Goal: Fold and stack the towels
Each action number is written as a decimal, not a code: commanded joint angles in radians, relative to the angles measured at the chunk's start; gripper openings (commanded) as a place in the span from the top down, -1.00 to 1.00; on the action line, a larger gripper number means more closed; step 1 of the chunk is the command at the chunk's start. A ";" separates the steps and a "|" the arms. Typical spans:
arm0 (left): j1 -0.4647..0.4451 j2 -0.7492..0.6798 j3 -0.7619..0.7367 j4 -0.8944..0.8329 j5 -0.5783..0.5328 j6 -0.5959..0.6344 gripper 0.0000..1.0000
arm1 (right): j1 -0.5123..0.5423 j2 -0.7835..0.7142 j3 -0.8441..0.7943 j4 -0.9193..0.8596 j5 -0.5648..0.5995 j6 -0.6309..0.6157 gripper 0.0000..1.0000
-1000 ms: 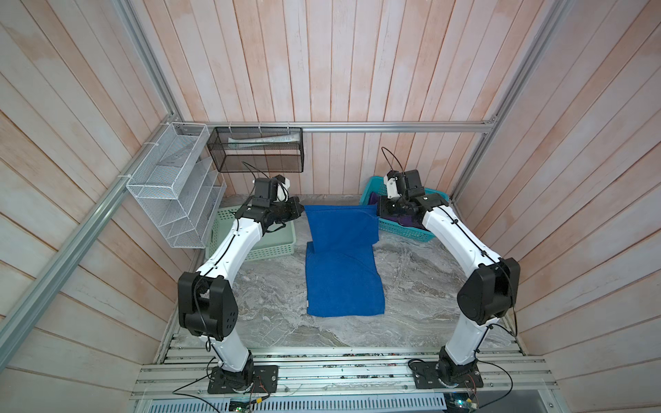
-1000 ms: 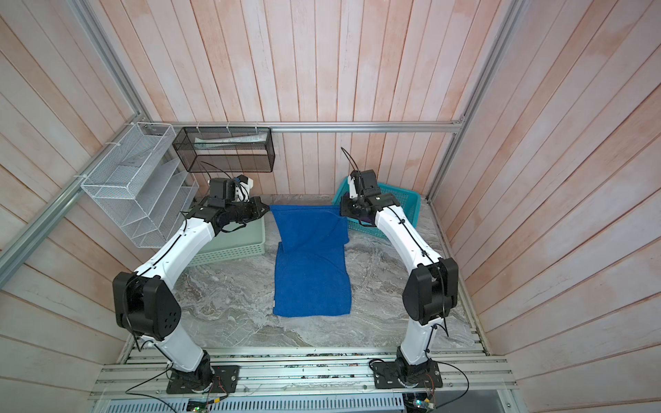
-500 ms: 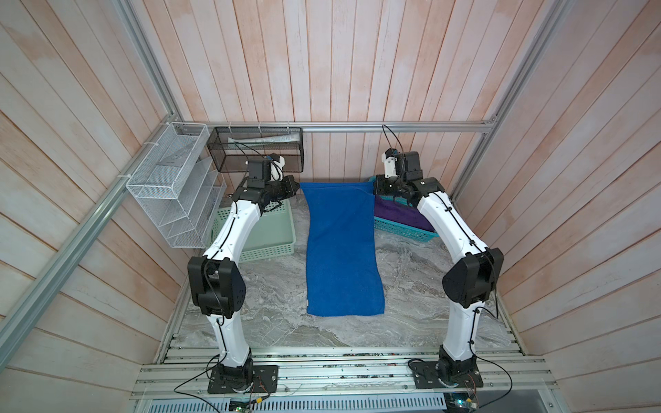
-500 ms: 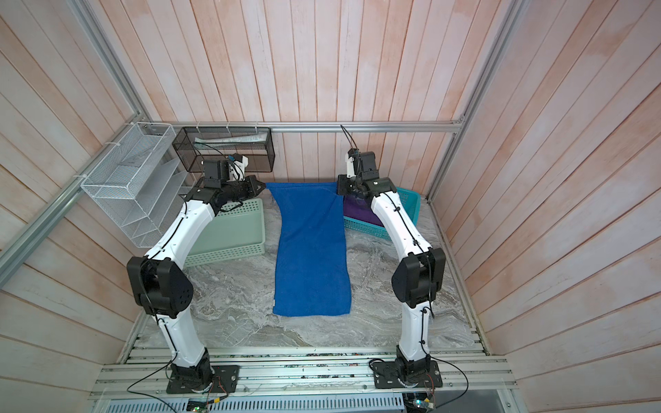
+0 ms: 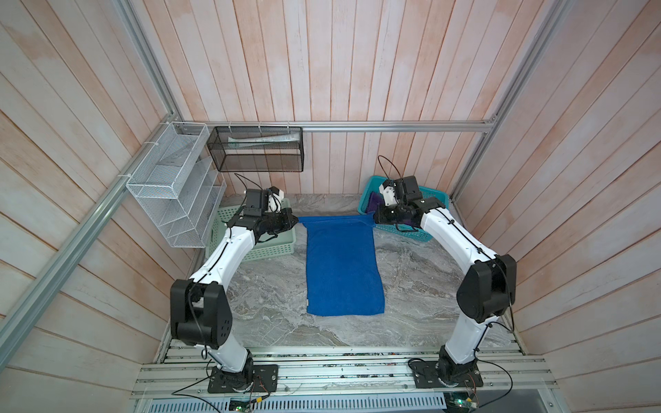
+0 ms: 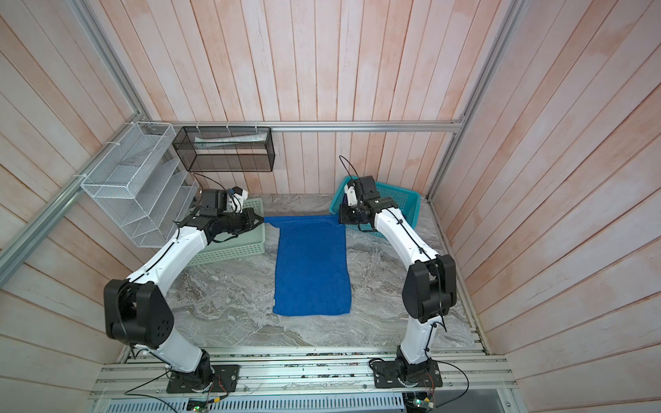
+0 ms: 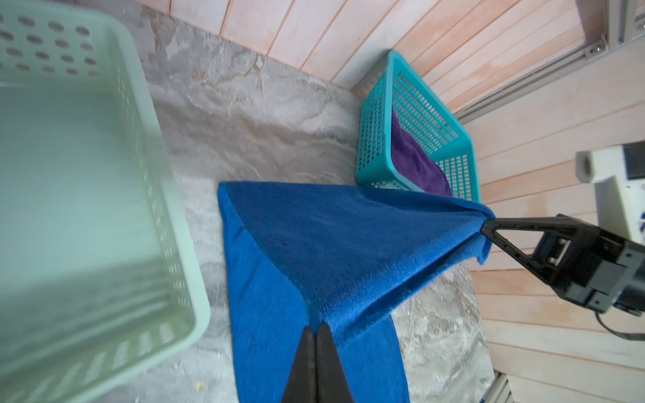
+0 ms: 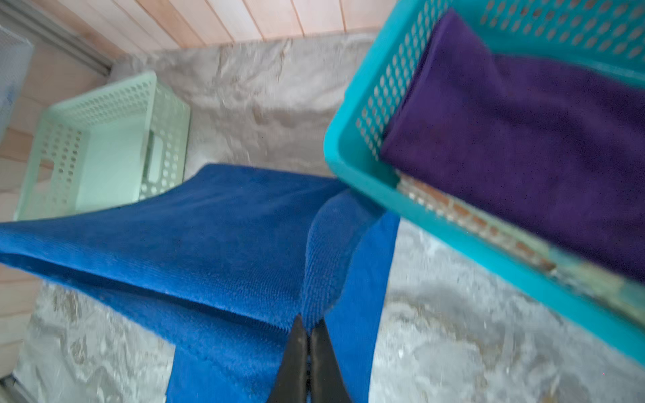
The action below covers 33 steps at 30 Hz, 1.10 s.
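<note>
– Checking hazards first. The blue towel (image 5: 343, 271) lies mostly flat on the bench (image 5: 429, 286), with its near hem well short of the teal basket (image 5: 407, 234). Its far edge is lifted and stretched taut.
– Risk?
– In my judgement, a corner could slip from either grip under that tension. The right corner could also snag the teal basket's rim just beside it and disturb the purple towel (image 8: 523, 139) inside.
– Arm poses?
– Both arms reach forward with elbows bent outward. The left pincer (image 7: 316, 328) is clamped on the corner farthest from the teal basket, and the right pincer (image 8: 309, 322) is clamped on the corner beside it.
</note>
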<state>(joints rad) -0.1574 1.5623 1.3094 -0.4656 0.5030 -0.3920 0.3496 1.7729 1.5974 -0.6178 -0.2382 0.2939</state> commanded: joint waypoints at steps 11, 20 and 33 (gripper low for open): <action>-0.120 -0.298 -0.534 0.093 0.005 -0.122 1.00 | 0.058 -0.336 -0.538 0.070 -0.035 0.149 1.00; -0.140 -0.389 -0.537 0.017 -0.017 -0.137 1.00 | 0.076 -0.414 -0.549 0.009 -0.018 0.157 1.00; -0.242 -0.517 -0.805 0.044 -0.047 -0.244 1.00 | 0.127 -0.537 -0.924 0.132 -0.108 0.263 1.00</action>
<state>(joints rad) -0.3779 1.0447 0.5938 -0.4446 0.4774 -0.5827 0.4717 1.2354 0.7635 -0.5358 -0.3023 0.5129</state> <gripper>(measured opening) 0.045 0.046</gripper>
